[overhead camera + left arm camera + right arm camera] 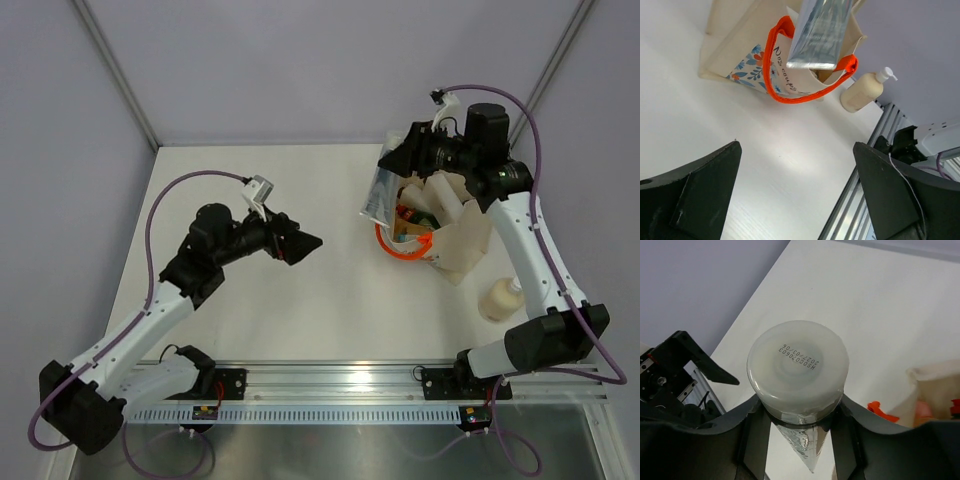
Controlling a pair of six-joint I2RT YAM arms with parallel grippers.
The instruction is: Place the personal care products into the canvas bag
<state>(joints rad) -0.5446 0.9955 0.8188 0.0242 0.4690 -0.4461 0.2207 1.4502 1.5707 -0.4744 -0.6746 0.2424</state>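
My right gripper (799, 426) is clamped on the silver, foil-like squeeze tube with a flat white screw cap (797, 365), its fingers pinching the shoulder just under that cap. In the top view the tube (383, 190) hangs at the near-left edge of the beige canvas bag with orange handles and a blue-orange flower print (465, 235), its crimped tail just above the open mouth. I judge the tube light, but soft and slick. Squeezed mid-body it would buckle or slide, so the stiff shoulder by the cap is the right hold, and the flat crimped end is the only other firm spot. The floppy bag may sag under a nudge, and one orange handle (790, 97) loops loosely over the front, where the tail could snag. A few bottles (415, 205) show inside it. My left gripper (295, 243) hovers mid-table, jaws wide apart and holding nothing. The cream pump bottle (497, 300) stands on the table just beside the bag, rigid and heavier-looking, best taken around its body.
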